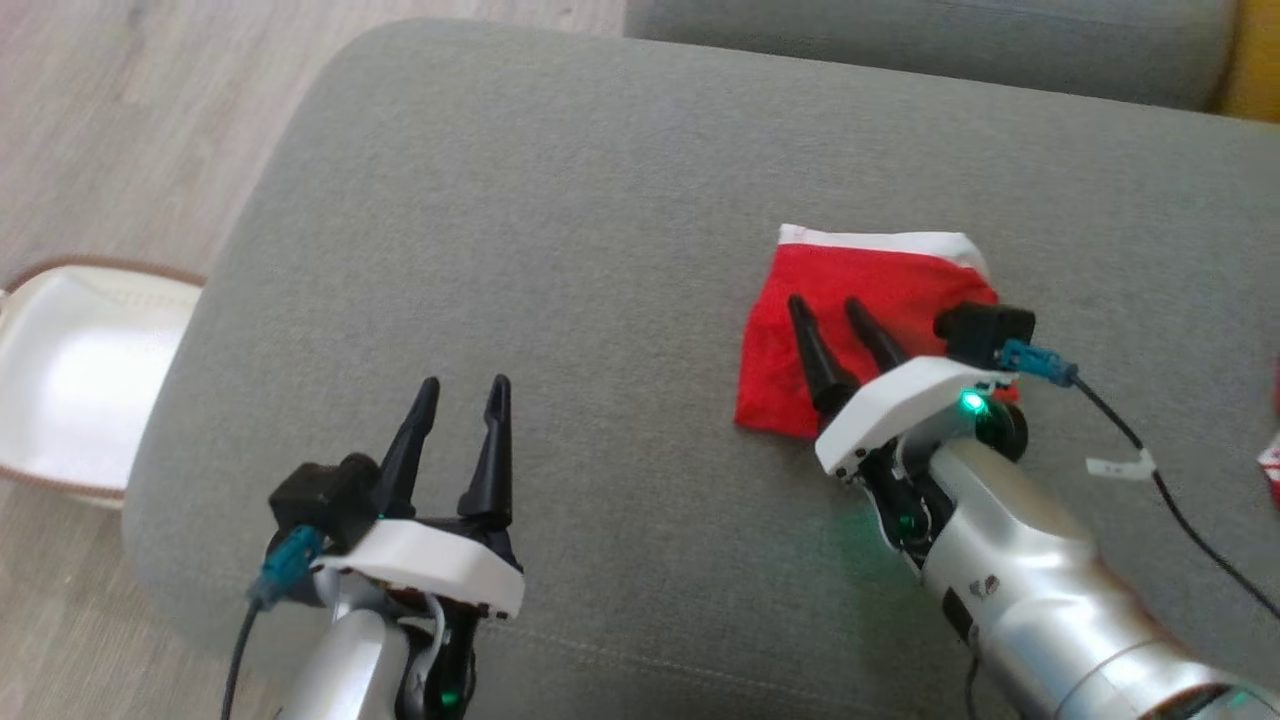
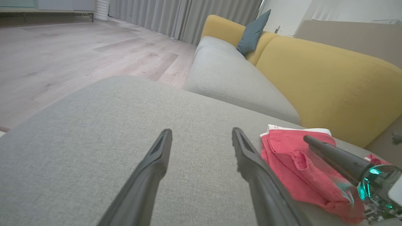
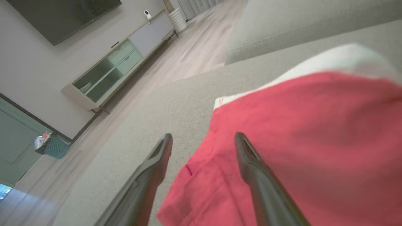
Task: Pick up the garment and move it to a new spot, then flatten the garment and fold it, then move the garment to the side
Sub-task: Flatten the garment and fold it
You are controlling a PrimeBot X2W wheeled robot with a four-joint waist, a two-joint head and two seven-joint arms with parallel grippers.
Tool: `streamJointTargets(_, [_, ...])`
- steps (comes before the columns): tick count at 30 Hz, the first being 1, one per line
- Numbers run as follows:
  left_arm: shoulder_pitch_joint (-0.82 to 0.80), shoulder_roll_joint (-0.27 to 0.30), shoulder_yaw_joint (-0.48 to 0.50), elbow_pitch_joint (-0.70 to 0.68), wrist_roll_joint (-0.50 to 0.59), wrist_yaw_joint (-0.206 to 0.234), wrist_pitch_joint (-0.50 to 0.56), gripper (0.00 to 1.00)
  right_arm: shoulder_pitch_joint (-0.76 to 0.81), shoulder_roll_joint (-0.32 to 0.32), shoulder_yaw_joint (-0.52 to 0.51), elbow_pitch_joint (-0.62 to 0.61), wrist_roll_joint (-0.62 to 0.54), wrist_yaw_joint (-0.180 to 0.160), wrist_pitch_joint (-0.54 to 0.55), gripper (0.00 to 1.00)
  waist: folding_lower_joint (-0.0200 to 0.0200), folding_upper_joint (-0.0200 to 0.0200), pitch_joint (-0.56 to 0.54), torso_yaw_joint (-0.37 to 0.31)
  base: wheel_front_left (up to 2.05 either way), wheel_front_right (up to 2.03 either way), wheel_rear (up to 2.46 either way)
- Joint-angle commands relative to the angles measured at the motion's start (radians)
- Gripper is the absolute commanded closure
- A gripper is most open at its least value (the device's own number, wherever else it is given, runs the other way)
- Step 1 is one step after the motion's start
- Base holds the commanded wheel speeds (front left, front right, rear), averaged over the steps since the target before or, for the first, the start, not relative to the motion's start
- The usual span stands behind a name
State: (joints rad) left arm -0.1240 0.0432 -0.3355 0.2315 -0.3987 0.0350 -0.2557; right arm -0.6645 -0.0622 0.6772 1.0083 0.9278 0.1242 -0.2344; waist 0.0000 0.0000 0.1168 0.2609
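Fold appears complete: L gripper point(image 1: 465, 385) and R gripper point(image 1: 825, 304) fingers fully apart, empty; next, R grips red shorts point(image 1: 880, 280), shifts aside.

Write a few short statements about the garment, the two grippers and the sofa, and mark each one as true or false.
1. The garment is red with a white band along one edge. True.
2. The right gripper is shut on the garment. False: it is open, its two fingers spread over the cloth without pinching it.
3. The left gripper is open over the bare grey cushion, apart from the garment. True.
4. The garment hangs over the edge of the cushion. False: it lies folded, wholly on the cushion's top.
5. The sofa back is blue. False: it is yellow; a blue-grey pillow leans against it.
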Motion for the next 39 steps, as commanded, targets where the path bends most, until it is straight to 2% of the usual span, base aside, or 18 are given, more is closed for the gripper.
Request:
streamJointTargets(1, [-0.026,0.007,0.045,-0.032,0.007,0.001,-0.006,0.00,-0.047,0.012,0.007,-0.023,-0.031,0.007,-0.021,0.00,0.0000,0.0000,-0.012,-0.027,0.00,0.00,0.00])
streamJointTargets(5, [-0.030,0.007,0.074,-0.053,0.013,0.000,-0.006,0.00,-0.071,-0.008,-0.079,-0.066,-0.161,0.007,-0.027,0.00,0.0000,0.0000,-0.025,-0.079,0.00,0.00,0.00])
streamJointTargets(6, [-0.032,0.007,0.080,-0.061,0.014,0.000,-0.006,0.00,-0.065,-0.020,-0.111,-0.093,-0.213,0.007,-0.027,0.00,0.0000,0.0000,-0.027,-0.091,0.00,0.00,0.00])
streamJointTargets(7, [-0.038,0.007,0.092,-0.078,0.017,-0.001,-0.006,0.00,-0.035,-0.041,-0.185,-0.158,-0.319,0.007,-0.027,0.00,0.0000,0.0000,-0.030,-0.115,0.00,0.00,0.00])
streamJointTargets(10, [-0.047,0.007,0.109,-0.101,0.017,-0.003,-0.006,0.00,0.043,-0.058,-0.300,-0.273,-0.488,0.007,-0.027,0.00,0.0000,0.0000,-0.035,-0.149,0.00,0.00,0.00])
streamJointTargets(18, [-0.055,0.007,0.148,-0.158,0.013,-0.006,-0.006,0.00,0.318,-0.010,-0.537,-0.615,-0.858,0.007,-0.027,0.00,0.0000,0.0000,-0.040,-0.240,0.00,0.00,0.00])
streamJointTargets(24, [-0.043,0.007,0.165,-0.175,0.014,-0.007,-0.006,0.00,0.424,0.009,-0.590,-0.720,-0.915,0.007,-0.027,0.00,0.0000,0.0000,-0.045,-0.273,0.00,0.00,0.00])
streamJointTargets(29, [-0.024,0.007,0.171,-0.181,0.010,-0.008,-0.006,0.00,0.474,0.011,-0.594,-0.760,-0.899,0.007,-0.027,0.00,0.0000,0.0000,-0.041,-0.290,0.00,0.00,0.00])
streamJointTargets(36, [-0.029,0.007,0.155,-0.184,0.004,-0.012,-0.006,0.00,0.468,0.012,-0.592,-0.776,-0.897,0.007,-0.027,0.00,0.0000,0.0000,-0.016,-0.272,0.00,0.00,0.00])
streamJointTargets(37, [-0.032,0.007,0.151,-0.183,0.002,-0.013,-0.006,0.00,0.461,0.012,-0.590,-0.776,-0.900,0.007,-0.027,0.88,0.0000,0.0000,-0.011,-0.264,0.00,0.00,0.00])
streamJointTargets(38, [-0.036,0.007,0.146,-0.182,0.000,-0.014,-0.006,0.00,0.453,0.012,-0.589,-0.775,-0.905,0.007,-0.027,1.00,0.0000,0.0000,-0.004,-0.255,0.00,0.00,0.00])
streamJointTargets(39, [-0.040,0.007,0.141,-0.181,-0.001,-0.015,-0.006,0.00,0.444,0.012,-0.585,-0.774,-0.909,0.007,-0.027,1.00,0.0000,0.0000,0.003,-0.246,0.00,0.00,0.00])
